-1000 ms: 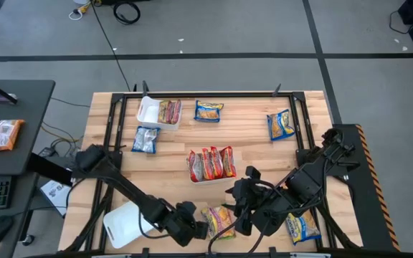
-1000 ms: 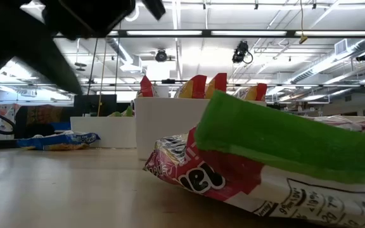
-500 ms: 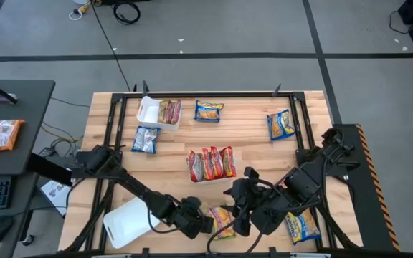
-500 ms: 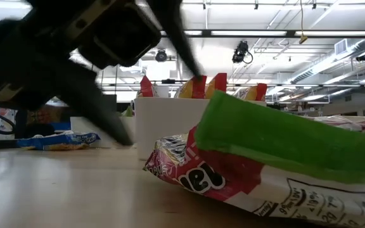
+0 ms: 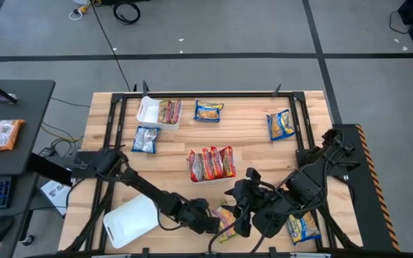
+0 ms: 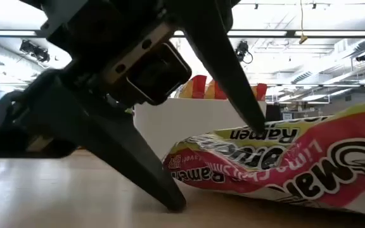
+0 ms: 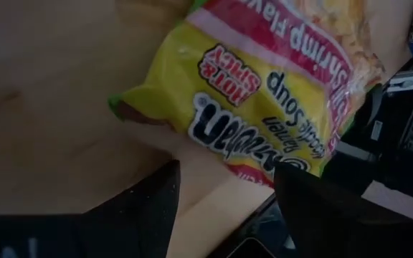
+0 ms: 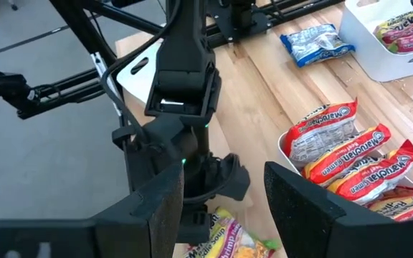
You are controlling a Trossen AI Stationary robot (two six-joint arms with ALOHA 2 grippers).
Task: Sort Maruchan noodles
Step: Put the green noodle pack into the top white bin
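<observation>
The wooden bench [image 5: 249, 143] took up most of the overhead shot, with both dark arms crowded together at its near edge. A white lid-shaped tray [image 5: 130, 221] lay flat behind the left arm, on the side away from the right one.

Just past both end effectors toward the far side sat the white tray [image 5: 208, 175] with red-orange noodle packets [image 5: 211, 163] standing on edge in it. Well beyond that was a second white tray [image 5: 151, 112] holding a couple more packets, with a blue packet [image 5: 146, 140] beside it and a yellow-orange packet [image 5: 209, 110] lying loose nearby. Another blue-and-yellow packet [image 5: 280, 124] lay far off on the right arm's side, and one more [image 5: 302, 226] lay under the right arm, back behind its end effector.

The left end effector [image 5: 217, 224] was down at the bench with its fingers spread, not clamped on anything, one tip touching the wood. Right in front of it lay the shrimp-flavour packet [image 7: 264, 93], yellow and pink with a green edge, flat on the bench, probably just touching one finger, hard to say from this close. The right end effector [image 5: 239, 215] was right on the other side of that same packet, fingers [image 8: 300, 208] also parted and gripping nothing, so the packet lay between the two.
</observation>
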